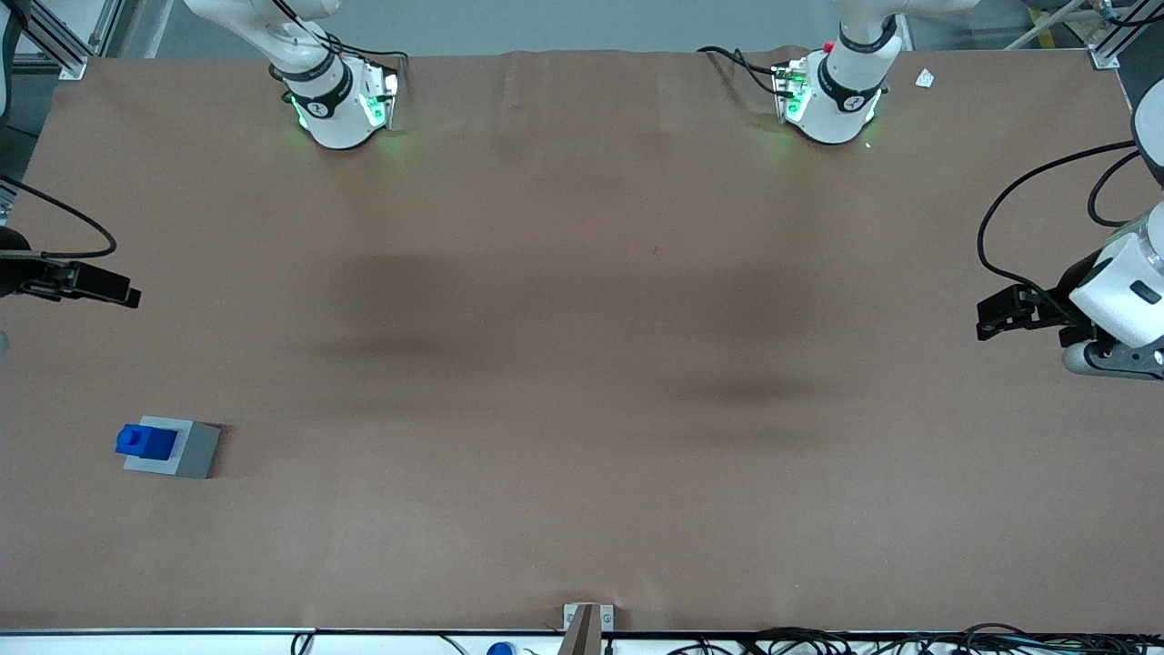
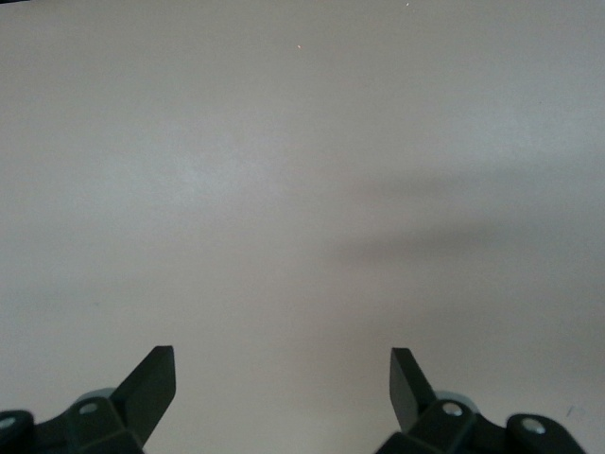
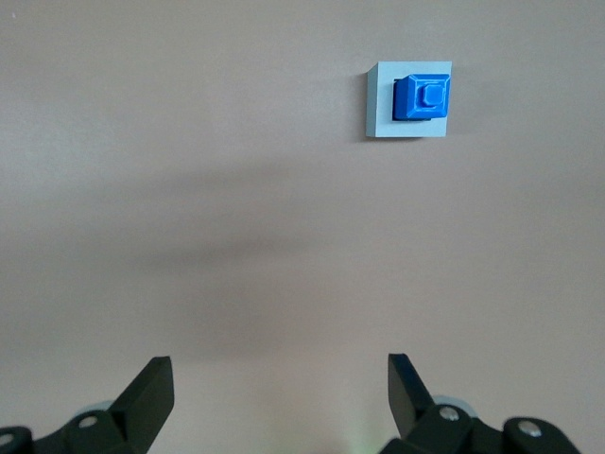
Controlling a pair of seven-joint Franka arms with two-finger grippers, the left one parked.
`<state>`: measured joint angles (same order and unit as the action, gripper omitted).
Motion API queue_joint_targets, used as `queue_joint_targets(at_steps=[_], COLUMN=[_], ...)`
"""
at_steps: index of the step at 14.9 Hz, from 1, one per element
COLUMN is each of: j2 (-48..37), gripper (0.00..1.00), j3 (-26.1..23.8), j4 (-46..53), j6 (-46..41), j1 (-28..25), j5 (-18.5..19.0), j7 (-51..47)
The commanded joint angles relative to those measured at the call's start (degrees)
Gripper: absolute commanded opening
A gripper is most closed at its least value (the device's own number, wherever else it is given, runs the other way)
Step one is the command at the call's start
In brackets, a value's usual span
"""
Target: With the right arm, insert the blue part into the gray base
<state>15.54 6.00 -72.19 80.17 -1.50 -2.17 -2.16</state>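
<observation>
The blue part (image 1: 145, 441) sits on top of the gray base (image 1: 198, 451) with its raised stub facing up, shifted toward one edge of the base's top. The base's recess is hidden under it. Both stand on the brown table at the working arm's end, fairly near the front camera. In the right wrist view the blue part (image 3: 423, 97) on the gray base (image 3: 380, 104) is small and far off. My right gripper (image 1: 130, 296) hangs above the table, farther from the front camera than the blocks and well apart from them. In the wrist view the gripper (image 3: 281, 388) is open and empty.
The two arm bases (image 1: 332, 100) (image 1: 832, 95) stand at the table's edge farthest from the front camera. The parked arm (image 1: 1118, 300) with looped cables is at its end of the table. A small metal bracket (image 1: 583, 622) sits at the front edge. A white scrap (image 1: 925, 78) lies near the parked arm's base.
</observation>
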Motion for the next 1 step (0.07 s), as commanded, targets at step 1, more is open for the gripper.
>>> queue_joint_targets(at_steps=[1], j2=[-1.5], gripper=[1.0], j3=[0.0], j4=[-2.2], j6=[0.8], j1=[-0.3], j5=[0.8], j7=[-1.2])
